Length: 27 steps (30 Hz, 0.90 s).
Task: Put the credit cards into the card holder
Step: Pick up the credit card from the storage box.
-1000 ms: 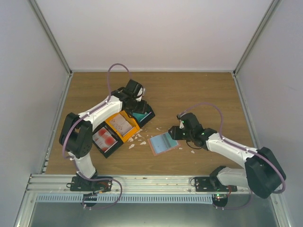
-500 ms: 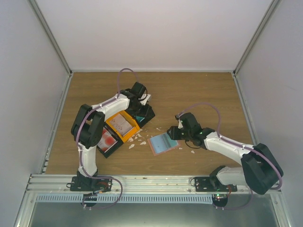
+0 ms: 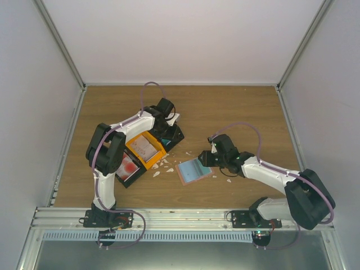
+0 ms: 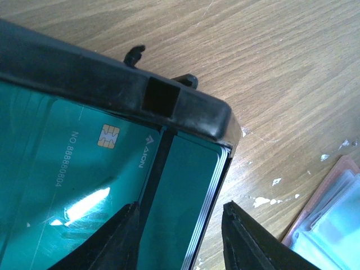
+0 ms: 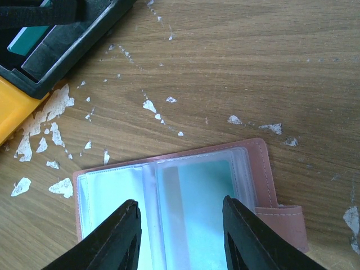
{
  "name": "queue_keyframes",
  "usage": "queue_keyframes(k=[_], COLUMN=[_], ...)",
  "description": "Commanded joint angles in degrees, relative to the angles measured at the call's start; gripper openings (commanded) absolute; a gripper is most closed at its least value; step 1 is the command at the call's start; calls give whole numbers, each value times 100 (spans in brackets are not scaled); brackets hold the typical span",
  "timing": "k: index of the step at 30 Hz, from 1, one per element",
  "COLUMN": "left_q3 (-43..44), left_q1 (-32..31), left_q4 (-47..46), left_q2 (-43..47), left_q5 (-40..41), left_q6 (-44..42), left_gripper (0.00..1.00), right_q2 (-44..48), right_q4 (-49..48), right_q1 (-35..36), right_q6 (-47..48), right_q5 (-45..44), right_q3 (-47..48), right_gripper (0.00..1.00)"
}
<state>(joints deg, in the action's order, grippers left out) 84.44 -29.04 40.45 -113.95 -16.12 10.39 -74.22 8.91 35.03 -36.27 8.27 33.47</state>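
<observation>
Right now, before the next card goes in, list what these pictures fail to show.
- Left wrist view: how many teal cards are stacked; their edges are too thin, and the frame cuts them off.
- Right wrist view: the card holder is cut by the bottom edge; glare hides its sleeves' contents.
- Top view: the red cards are too small to count; the left arm covers part of the near black bin.

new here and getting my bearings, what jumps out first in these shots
The open pink card holder lies mid-table, a teal card showing in its clear sleeve, under the right gripper. A stack of teal cards fills a black bin under the left gripper, and white scraps litter the wood beside an orange bin.
</observation>
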Motion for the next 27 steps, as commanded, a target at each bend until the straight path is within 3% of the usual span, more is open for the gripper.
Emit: queue_keyframes(k=[1,27], left_q3=[184,178], left_q1=[-14,-15], left_q4=[90,111], left_q2=[45,334], left_q5=[-106,-328], left_q6=[-54,68], left_gripper=[41,31], right_q2=[-32,-44], right_q4=[-144,-65], right_q1=[-29,-35], right_q6=[15,-12], right_q5=[43,33], right_q3=[-12,-25], right_gripper=[42,41])
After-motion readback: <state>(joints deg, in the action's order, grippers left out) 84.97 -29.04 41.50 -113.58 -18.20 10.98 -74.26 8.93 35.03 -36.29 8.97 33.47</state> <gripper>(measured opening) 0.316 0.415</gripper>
